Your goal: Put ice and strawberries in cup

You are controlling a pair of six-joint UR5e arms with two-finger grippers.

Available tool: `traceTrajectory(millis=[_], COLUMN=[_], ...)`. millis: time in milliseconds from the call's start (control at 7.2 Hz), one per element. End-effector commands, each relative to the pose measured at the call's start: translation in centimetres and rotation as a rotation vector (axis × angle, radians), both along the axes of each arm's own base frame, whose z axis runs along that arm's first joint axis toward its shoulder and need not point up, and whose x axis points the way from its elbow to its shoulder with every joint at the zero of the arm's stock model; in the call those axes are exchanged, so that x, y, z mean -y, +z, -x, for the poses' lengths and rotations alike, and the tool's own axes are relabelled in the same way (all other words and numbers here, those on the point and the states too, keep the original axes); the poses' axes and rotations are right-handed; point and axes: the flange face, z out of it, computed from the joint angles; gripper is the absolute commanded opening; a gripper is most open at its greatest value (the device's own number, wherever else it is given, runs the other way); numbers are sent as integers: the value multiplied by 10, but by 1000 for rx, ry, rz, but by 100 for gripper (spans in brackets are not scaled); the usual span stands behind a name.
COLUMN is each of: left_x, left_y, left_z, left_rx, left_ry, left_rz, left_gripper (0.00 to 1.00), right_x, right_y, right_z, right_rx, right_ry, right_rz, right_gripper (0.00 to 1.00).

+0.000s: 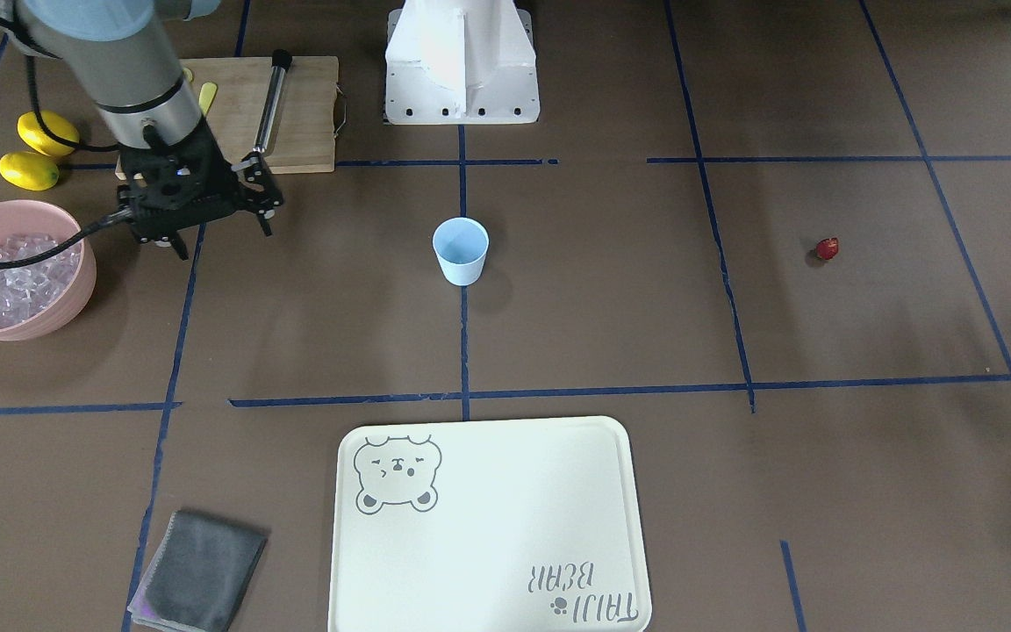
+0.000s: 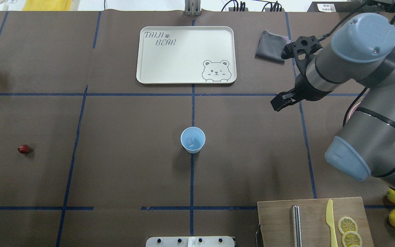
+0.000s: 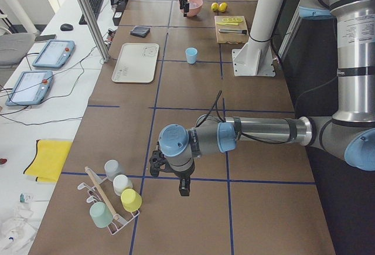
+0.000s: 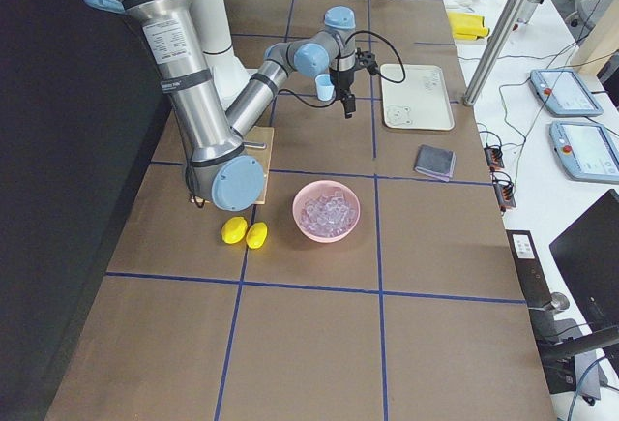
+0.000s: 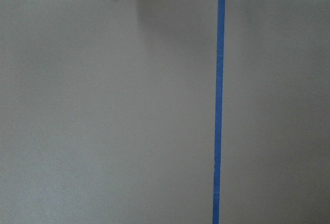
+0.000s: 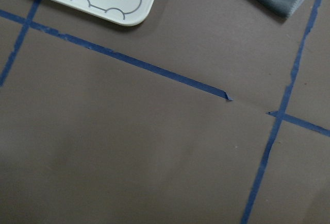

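The light blue cup (image 1: 461, 251) stands upright at the table's middle; in the overhead view (image 2: 192, 139) a clear ice cube (image 2: 191, 142) lies inside it. More ice (image 1: 5, 276) fills the pink bowl (image 1: 84, 281). The red strawberry (image 1: 827, 249) lies alone on the mat, also seen in the overhead view (image 2: 23, 149). My right gripper (image 1: 223, 239) is open and empty, hovering between the bowl and the cup. My left gripper (image 3: 181, 184) shows only in the exterior left view, far from the cup; I cannot tell whether it is open or shut.
A cream bear tray (image 1: 488, 527) and a folded grey cloth (image 1: 198, 570) lie beyond the cup. A wooden cutting board (image 1: 295, 114) holds a metal rod, a yellow knife and lemon slices. Two lemons (image 1: 47, 132) lie beside it. A rack of cups (image 3: 114, 202) stands near my left arm.
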Motion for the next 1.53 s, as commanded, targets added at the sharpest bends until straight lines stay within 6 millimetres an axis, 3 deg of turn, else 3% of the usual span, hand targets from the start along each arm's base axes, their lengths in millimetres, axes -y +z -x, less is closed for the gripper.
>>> traceTrajectory(millis=[0, 278, 556, 973, 1390], left_x=[0, -1, -1, -1, 0], left_y=[-1, 0, 0, 0, -1], left_z=[0, 0, 0, 0, 0], left_rx=[0, 0, 0, 0, 0], left_ry=[0, 0, 0, 0, 0], left_rz=[-1, 1, 2, 2, -2], left_gripper=[100, 100, 100, 100, 100], right_x=[-3, -20, -37, -38, -34], right_y=[83, 148, 187, 239, 256], right_z=[-67, -118, -147, -149, -155], right_rx=[6, -19, -29, -22, -42], right_ry=[-76, -107, -130, -161, -185], right_rz=[-38, -86, -79, -137, -144], right_gripper=[100, 100, 100, 99, 95])
